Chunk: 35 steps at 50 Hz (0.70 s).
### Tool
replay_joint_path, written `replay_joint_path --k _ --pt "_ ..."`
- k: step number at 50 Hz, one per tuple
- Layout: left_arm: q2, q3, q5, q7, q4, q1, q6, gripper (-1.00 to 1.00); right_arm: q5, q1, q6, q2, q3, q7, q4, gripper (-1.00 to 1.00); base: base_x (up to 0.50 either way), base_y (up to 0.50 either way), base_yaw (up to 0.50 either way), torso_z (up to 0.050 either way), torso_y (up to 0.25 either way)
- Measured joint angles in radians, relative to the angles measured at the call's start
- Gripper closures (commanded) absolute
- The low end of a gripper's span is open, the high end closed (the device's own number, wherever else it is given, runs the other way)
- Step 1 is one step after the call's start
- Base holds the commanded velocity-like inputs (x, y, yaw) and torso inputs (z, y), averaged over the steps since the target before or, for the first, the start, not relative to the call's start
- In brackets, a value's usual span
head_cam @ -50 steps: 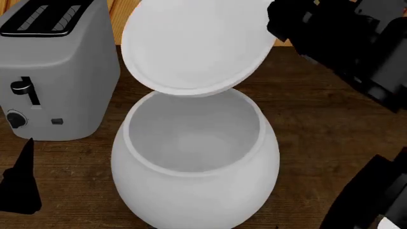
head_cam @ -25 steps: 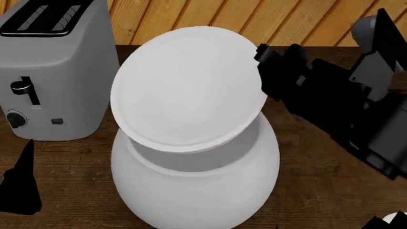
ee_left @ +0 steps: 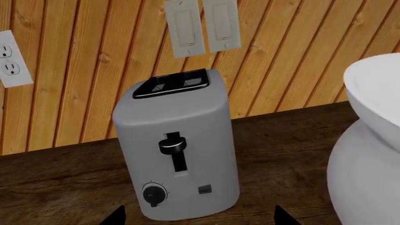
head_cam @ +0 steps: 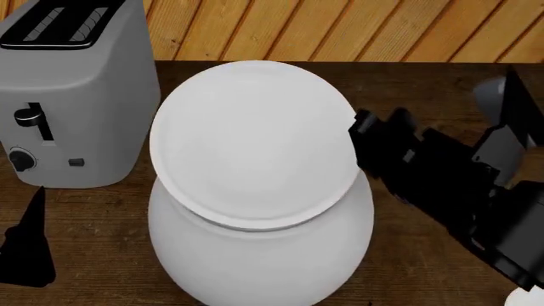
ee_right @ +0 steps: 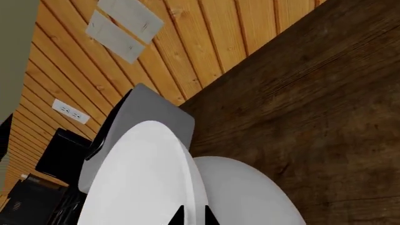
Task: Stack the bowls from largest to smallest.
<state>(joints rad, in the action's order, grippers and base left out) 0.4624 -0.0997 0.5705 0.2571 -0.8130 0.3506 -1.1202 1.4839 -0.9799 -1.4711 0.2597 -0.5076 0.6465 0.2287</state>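
Medium bowl [head_cam: 251,143]: plain matte white. Huge bowl [head_cam: 264,261] beneath it: same white. Toaster [head_cam: 72,95] beside the huge bowl: grey, black slots, lever and dial. Table [head_cam: 408,255]: dark brown wood grain. Wall [ee_left: 81,70] behind toaster: orange planks, white switches.

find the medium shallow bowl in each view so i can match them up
Head view: medium bowl at centre, covering the mouth of the huge bowl.
Left wrist view: only its rim shows, at the right edge.
Right wrist view: seen edge-on, bottom centre-left.
Shared landmark: the grey toaster, beside the bowls in all three.
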Motion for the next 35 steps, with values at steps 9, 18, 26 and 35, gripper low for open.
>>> replay_joint_path --k 9,18,26,35 --pt "0.002 0.000 0.005 0.004 -0.002 0.000 -0.001 -1.00 0.029 0.017 0.008 0.008 0.007 0.006 -0.015 1.00 0.00 0.00 0.00 0.000 0.000" --pt "0.004 0.000 0.010 0.006 -0.002 0.000 0.000 -1.00 0.028 0.025 0.024 0.018 0.031 0.012 -0.040 -1.00 0.00 0.00 0.00 0.000 0.000" --pt "0.005 0.002 0.015 0.010 -0.003 0.001 -0.001 -1.00 0.065 0.021 0.033 0.028 0.029 0.054 -0.094 -1.00 0.00 0.00 0.00 0.000 0.000" --pt "0.007 0.000 0.021 0.015 -0.005 0.002 -0.003 -1.00 0.194 0.035 0.028 0.080 0.017 0.173 -0.211 -1.00 0.00 0.00 0.00 0.000 0.000"
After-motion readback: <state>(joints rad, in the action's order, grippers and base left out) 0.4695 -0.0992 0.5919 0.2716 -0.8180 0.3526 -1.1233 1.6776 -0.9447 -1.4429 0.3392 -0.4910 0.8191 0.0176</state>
